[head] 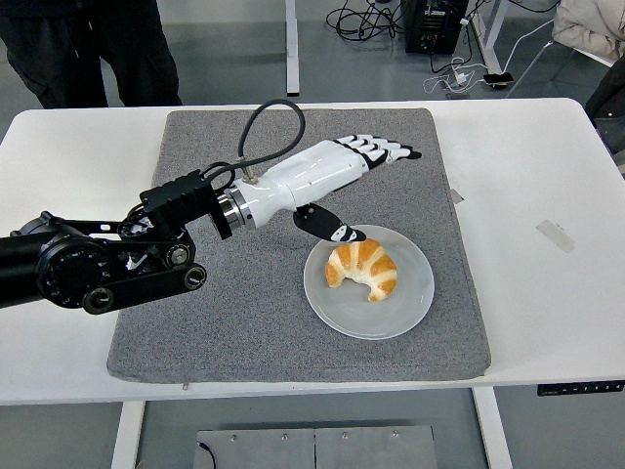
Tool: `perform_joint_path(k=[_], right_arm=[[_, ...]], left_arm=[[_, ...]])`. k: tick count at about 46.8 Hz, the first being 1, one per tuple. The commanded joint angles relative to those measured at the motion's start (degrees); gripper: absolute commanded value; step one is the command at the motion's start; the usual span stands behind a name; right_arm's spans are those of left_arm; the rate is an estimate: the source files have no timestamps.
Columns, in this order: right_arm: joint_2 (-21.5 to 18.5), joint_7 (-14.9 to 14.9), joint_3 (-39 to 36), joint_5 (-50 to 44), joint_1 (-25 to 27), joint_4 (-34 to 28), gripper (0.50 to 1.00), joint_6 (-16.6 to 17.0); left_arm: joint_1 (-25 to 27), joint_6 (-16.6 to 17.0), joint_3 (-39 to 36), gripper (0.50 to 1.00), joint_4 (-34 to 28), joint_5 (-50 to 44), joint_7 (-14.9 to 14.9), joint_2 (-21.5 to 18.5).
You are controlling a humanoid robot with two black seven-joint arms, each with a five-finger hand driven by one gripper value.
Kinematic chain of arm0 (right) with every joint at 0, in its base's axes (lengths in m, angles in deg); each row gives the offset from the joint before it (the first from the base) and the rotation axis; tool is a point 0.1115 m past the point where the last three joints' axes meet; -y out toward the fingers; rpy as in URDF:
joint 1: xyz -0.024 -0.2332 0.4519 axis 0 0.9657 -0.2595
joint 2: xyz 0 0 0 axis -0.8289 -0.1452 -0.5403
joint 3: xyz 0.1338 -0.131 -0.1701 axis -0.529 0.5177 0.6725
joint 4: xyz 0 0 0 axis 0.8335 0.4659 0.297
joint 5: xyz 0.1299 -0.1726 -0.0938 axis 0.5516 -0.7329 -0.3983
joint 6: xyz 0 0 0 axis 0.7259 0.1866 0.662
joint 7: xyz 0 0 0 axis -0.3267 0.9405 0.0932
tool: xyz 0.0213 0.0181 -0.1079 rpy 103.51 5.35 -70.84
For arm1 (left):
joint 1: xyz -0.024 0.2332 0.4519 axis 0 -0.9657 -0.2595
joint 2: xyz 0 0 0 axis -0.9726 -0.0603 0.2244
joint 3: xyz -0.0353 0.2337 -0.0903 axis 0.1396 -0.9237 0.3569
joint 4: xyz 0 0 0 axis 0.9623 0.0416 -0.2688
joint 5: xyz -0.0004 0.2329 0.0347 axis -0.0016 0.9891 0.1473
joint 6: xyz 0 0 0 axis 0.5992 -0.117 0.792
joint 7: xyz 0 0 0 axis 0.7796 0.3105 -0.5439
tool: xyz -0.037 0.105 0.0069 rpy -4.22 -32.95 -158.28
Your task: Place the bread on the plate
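A golden croissant (363,269) lies on a round white plate (410,303) at the middle right of the grey mat (215,322). My left hand (366,191) is white with black fingertips and hovers just above and to the upper left of the plate. Its fingers (386,149) are stretched out flat toward the far right, and the thumb (332,227) points down near the croissant without touching it. The hand holds nothing. The right arm does not show.
A person in dark trousers (93,49) stands at the table's far left edge. A strip of tape (555,234) lies on the white table (547,176) at right. Cables and a power strip (459,73) lie on the floor behind.
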State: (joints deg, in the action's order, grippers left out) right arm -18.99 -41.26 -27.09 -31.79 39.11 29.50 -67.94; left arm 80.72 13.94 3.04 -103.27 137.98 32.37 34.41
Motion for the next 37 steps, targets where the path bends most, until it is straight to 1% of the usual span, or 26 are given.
perform_joint_path(k=[1,5,11,14,19,28,32,34,37], right_arm=[[0.0,0.0,0.0,0.0,0.0,0.0,1.000,0.0],[0.0,0.0,0.0,0.0,0.0,0.0,1.000,0.0],[0.0,0.0,0.0,0.0,0.0,0.0,1.000,0.0],[0.0,0.0,0.0,0.0,0.0,0.0,1.000,0.0],[0.0,0.0,0.0,0.0,0.0,-0.1,1.000,0.0],[0.0,0.0,0.0,0.0,0.0,0.0,1.000,0.0],[0.0,0.0,0.0,0.0,0.0,0.0,1.000,0.0],[0.0,0.0,0.0,0.0,0.0,0.0,1.000,0.0],[0.0,0.0,0.0,0.0,0.0,0.0,1.000,0.0]], left_arm=[[-0.6,0.0,3.9,0.966,0.0,-5.4,0.1,-1.5],[-1.2,0.0,9.0,0.968,0.1,-14.6,0.3,-3.0],[-2.2,0.0,14.9,0.968,0.5,-26.6,2.1,-5.9],[-3.3,0.0,17.4,0.966,0.8,-30.6,2.5,-7.3],[-5.8,0.0,21.9,0.966,2.0,-34.9,2.7,-8.2],[-11.9,-0.4,32.8,0.966,6.0,-40.8,3.6,-8.1],[-14.2,-2.0,37.1,0.966,8.7,-44.0,5.0,-7.6],[-15.0,-3.2,39.0,0.966,10.4,-45.9,6.0,-7.0],[-15.6,-5.6,41.1,0.966,13.3,-48.8,6.5,-5.4]])
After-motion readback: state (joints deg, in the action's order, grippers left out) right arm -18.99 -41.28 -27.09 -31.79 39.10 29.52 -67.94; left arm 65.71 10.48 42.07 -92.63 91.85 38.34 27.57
